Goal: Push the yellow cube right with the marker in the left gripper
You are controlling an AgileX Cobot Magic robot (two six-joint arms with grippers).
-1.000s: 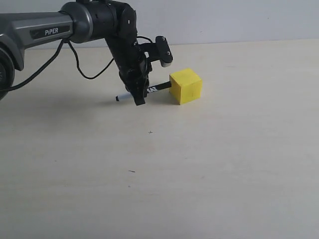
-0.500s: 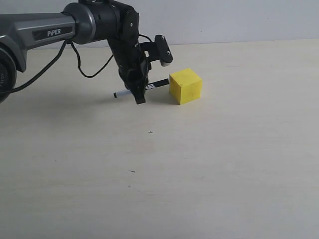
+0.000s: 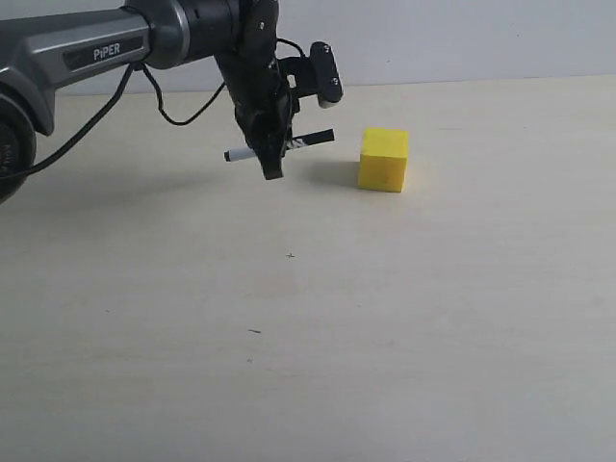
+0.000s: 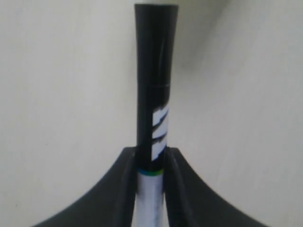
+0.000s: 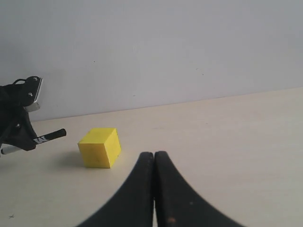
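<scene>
The yellow cube (image 3: 384, 160) rests on the pale table, right of the marker's black cap tip, with a small gap between them. My left gripper (image 3: 271, 166) is shut on the marker (image 3: 280, 146), which lies roughly level above the table, cap end towards the cube. In the left wrist view the marker (image 4: 155, 94) sticks out from between the jaws of the left gripper (image 4: 151, 156). The right wrist view has the cube (image 5: 99, 147) and the marker (image 5: 49, 136) beyond my right gripper (image 5: 154, 156), which is shut on nothing and out of the exterior view.
A black cable (image 3: 178, 111) loops from the dark grey arm (image 3: 87, 53) down towards the wrist. A light wall (image 3: 462, 38) bounds the table at the back. Bare tabletop (image 3: 385, 318) spreads in front and to the right of the cube.
The cube has slid right and turned slightly. My left gripper has lifted and shifted a little right with the marker, whose tip no longer touches the cube.
</scene>
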